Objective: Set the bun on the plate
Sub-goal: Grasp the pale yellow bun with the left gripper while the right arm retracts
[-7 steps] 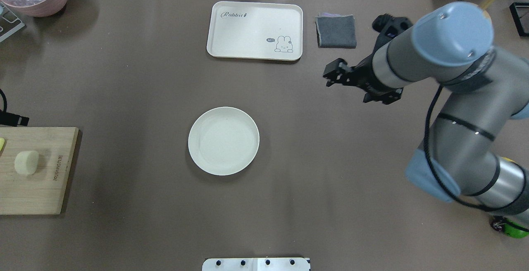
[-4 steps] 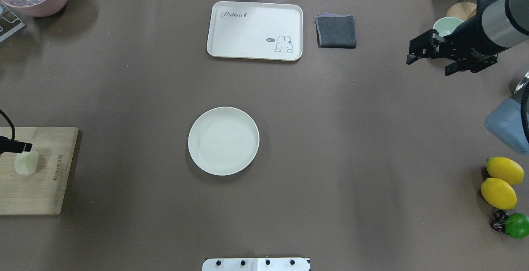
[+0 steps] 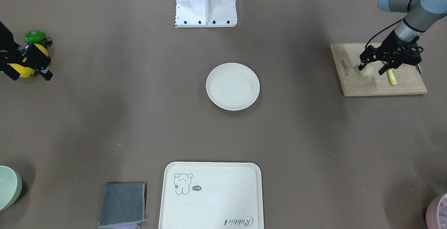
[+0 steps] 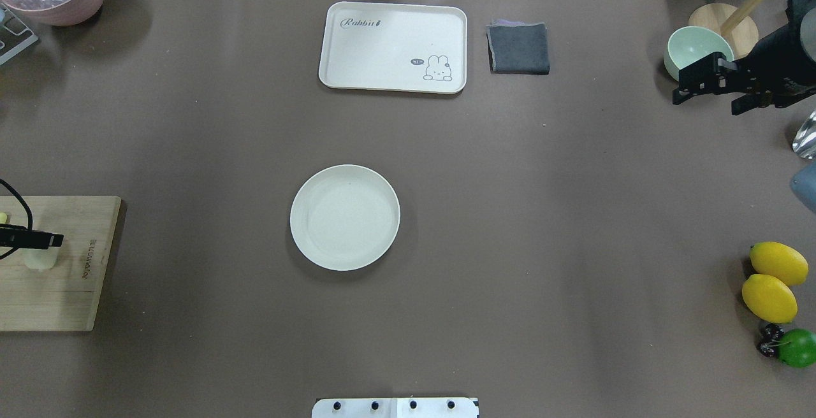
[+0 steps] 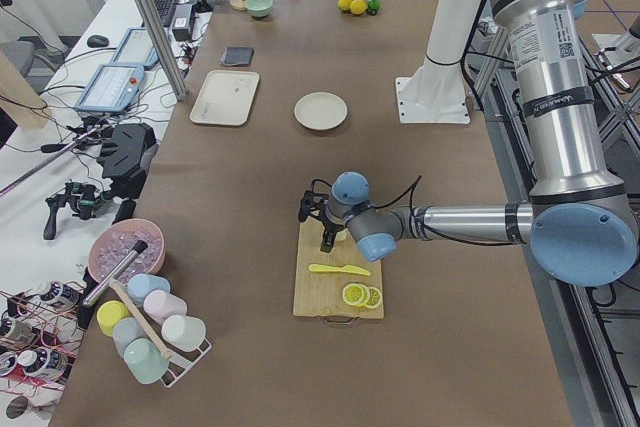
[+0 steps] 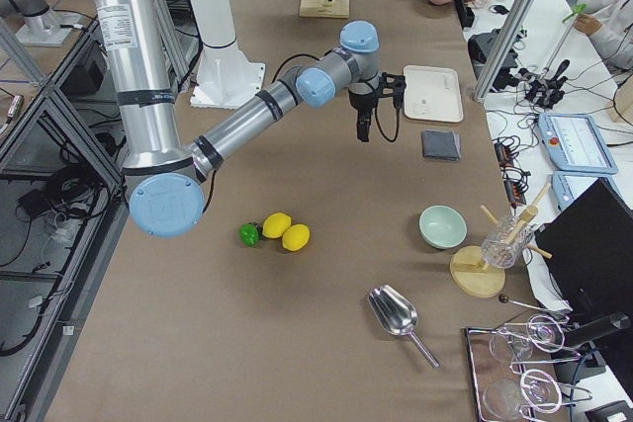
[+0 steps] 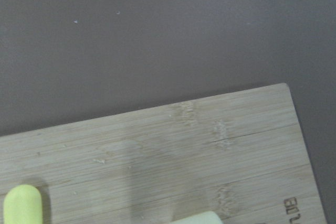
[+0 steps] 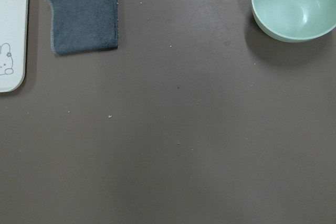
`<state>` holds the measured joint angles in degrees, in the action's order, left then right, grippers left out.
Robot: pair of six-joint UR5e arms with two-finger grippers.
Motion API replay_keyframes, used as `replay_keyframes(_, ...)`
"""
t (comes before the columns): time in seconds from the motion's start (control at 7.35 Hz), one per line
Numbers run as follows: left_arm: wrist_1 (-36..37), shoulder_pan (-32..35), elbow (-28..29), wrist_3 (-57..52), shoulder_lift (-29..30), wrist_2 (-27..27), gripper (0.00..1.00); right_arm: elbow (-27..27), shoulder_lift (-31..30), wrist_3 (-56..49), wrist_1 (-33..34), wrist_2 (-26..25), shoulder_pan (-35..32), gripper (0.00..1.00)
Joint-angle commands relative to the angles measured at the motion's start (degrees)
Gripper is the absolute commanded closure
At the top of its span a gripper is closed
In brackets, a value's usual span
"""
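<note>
The bun [image 3: 366, 70] sits on a wooden cutting board [image 3: 370, 86] at the table's left end. My left gripper [image 3: 373, 67] hangs open just over the bun, one finger [image 4: 35, 238] crossing its top edge, and the bun [image 4: 39, 259] peeks out below. Only a sliver of the bun [image 7: 197, 217] shows in the left wrist view. The round cream plate [image 4: 345, 217] lies bare mid-table, far from both grippers. My right gripper [image 4: 704, 103] hovers open at the far right beside the green bowl, holding nothing.
A cream tray [image 4: 393, 47] and a grey cloth [image 4: 518, 48] lie at the back. A pale green bowl [image 4: 695, 48] is back right. Two lemons [image 4: 774, 278] and a lime sit front right. A yellow knife [image 3: 391, 77] and lemon slices [image 5: 360, 295] share the board.
My right arm has swung away from the table's middle to the far right by the green bowl. My left gripper has come down and toward the front, over the bun.
</note>
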<state>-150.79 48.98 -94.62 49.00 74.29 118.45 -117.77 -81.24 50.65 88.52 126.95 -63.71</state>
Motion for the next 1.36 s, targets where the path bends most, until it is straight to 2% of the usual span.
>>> replay_keyframes(0.0,-0.73,-1.42,0.31,0.83,-0.02,-0.5,0.11,0.09,-0.15,-0.29,-0.01,0.23,-0.28,0.0)
replay_keyframes(0.14,-0.73,-1.78,0.31,0.48,-0.28,-0.5,0.17,0.35,-0.15,-0.29,-0.01,0.14,-0.19,0.0)
replay_keyframes(0.27,-0.82,-1.96,0.22,0.13,-0.46,-0.5,0.55,0.35,-0.23,-0.29,-0.01,0.14,-0.27,0.0)
replay_keyframes(0.41,-0.99,-2.57,0.13,0.13,-0.46,-0.5,0.83,0.35,-0.32,-0.38,-0.01,0.14,-0.28,0.0)
replay_keyframes(0.54,-0.99,-2.58,-0.39,0.22,-0.46,-0.5,1.0,0.35,-0.93,-0.55,-0.01,0.23,-0.36,0.0)
replay_keyframes(0.68,-0.82,-2.23,-2.66,0.65,-0.46,-0.06,1.0,0.44,-1.37,-2.04,-0.01,0.23,-0.89,0.0)
replay_keyframes(0.95,4.42,-1.61,-8.72,2.4,2.42,3.87,1.0,0.35,-5.13,-7.21,-0.01,1.36,-3.86,0.0)
replay_keyframes(1.22,7.96,-2.57,-8.23,17.01,15.99,3.55,1.0,0.27,-9.62,-8.38,-0.19,2.25,-6.07,0.0)
